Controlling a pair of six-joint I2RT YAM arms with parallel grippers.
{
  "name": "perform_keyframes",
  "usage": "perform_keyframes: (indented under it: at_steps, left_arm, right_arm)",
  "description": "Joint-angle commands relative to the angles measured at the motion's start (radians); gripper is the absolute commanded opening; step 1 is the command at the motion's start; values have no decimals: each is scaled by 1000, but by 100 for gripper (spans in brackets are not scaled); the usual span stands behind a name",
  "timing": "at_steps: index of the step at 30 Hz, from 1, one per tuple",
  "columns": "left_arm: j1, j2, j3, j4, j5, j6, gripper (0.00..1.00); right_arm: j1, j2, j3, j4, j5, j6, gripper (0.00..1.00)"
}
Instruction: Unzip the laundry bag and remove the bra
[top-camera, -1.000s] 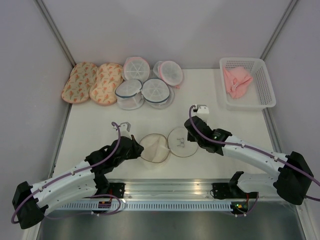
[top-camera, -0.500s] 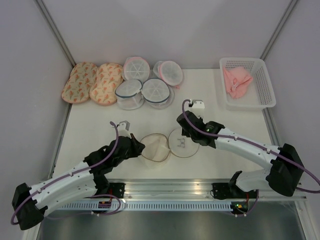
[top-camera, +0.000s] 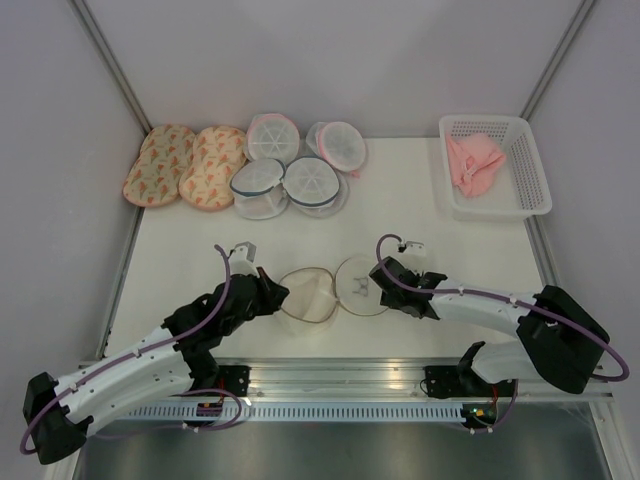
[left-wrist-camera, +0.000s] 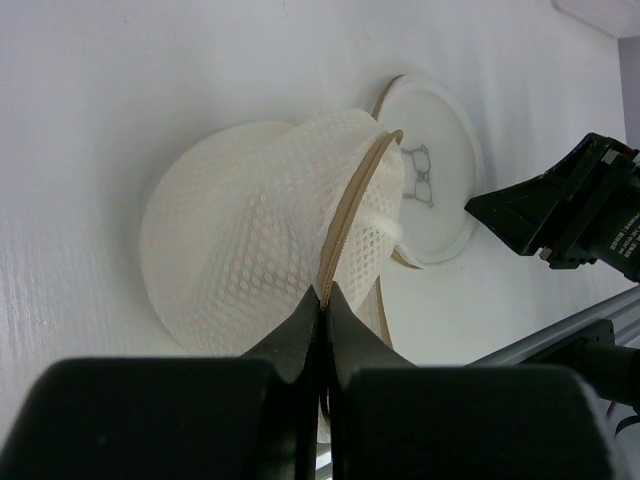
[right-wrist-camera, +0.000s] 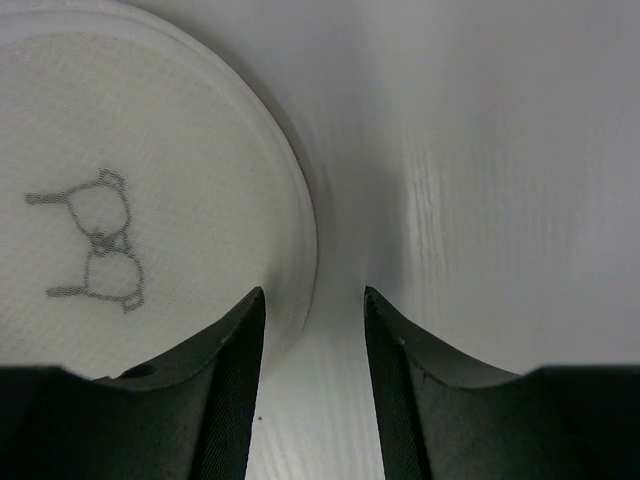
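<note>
The laundry bag (top-camera: 305, 296) lies open near the table's front, its beige zipper rim raised. Its flat round half with the black scribble (top-camera: 362, 284) rests beside it on the right. My left gripper (top-camera: 272, 293) is shut on the bag's zipper rim (left-wrist-camera: 345, 215), with the mesh (left-wrist-camera: 240, 240) bulging beyond the fingertips (left-wrist-camera: 300, 320). My right gripper (top-camera: 384, 275) is open and low at the right edge of the scribbled half (right-wrist-camera: 120, 200); its left finger (right-wrist-camera: 235, 350) overlaps that edge, with bare table between the fingers. The pink bra (top-camera: 472, 163) lies in the white basket (top-camera: 530, 160).
Two orange-patterned oval pouches (top-camera: 185, 165) and several white round mesh pouches (top-camera: 290, 165) line the back of the table. The basket stands at the back right. A metal rail (top-camera: 340, 380) runs along the near edge, and grey walls close in both sides.
My right gripper has opened from shut and has dropped low beside the scribbled half's right edge. The left gripper keeps its hold on the rim and has barely shifted.
</note>
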Motion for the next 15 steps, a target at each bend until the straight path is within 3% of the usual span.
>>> perform_keyframes:
  at_steps: [1,6,9,12,15]
  left_arm:
    - [0,0,-8,9,-21,-32,2]
    - [-1,1,-16,9,-22,-36,2]
    - [-1,6,-21,10,-22,-39,2]
    - [0,9,-22,10,-21,-37,2]
    - [0,10,-28,10,-27,-39,2]
  right_arm:
    - [-4,13,-40,162,-76,50,50]
    - [-7,62,-60,231,-92,53,46]
    - [-7,121,-40,210,-77,44,34]
    - [-7,151,-19,158,-34,44,4]
    - [-6,129,1,89,23,36,0]
